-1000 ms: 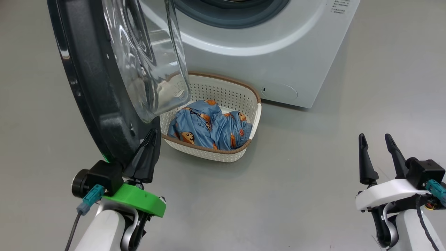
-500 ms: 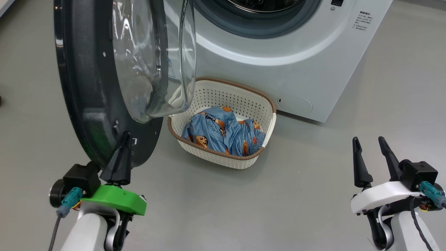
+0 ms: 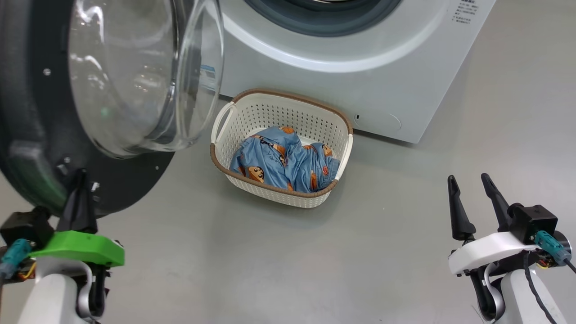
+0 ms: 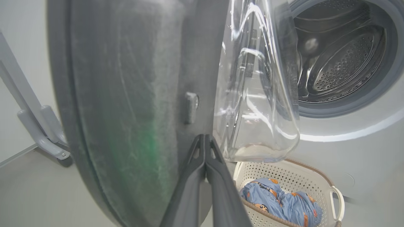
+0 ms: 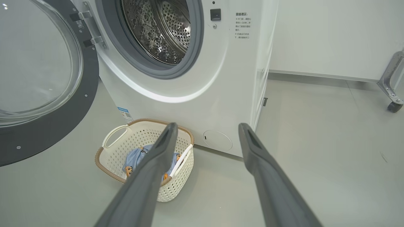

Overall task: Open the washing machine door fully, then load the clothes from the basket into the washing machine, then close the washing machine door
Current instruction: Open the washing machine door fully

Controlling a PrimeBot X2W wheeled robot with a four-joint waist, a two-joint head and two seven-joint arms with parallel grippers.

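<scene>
One door (image 3: 27, 135) stands swung out on the machine's (image 3: 342, 67) left. Its glass bowl (image 3: 135, 81) faces the open drum (image 5: 161, 28) and hangs near the basket's (image 3: 279, 95) left handle (image 3: 222, 119). The basket sits on the floor (image 3: 382, 234) close against the machine's front, below the drum mouth, with the clothes (image 3: 281, 164) bunched inside.

The left gripper (image 3: 81, 175) has its fingers pressed together, holding nothing, tips at the door's lower inner rim; I cannot tell whether they touch it. The right gripper (image 3: 468, 177) hangs with fingers apart and empty, well off to the basket's right.

The door looks close to fully open, so loading seems next. If the left arm pulls away and the door drifts back, the glass could block the reach over the basket or strike an arm. The basket looks light, so a snagged garment might drag or tip it. Cloth left trailing over the gasket (image 5: 197, 47) could jam the door.
</scene>
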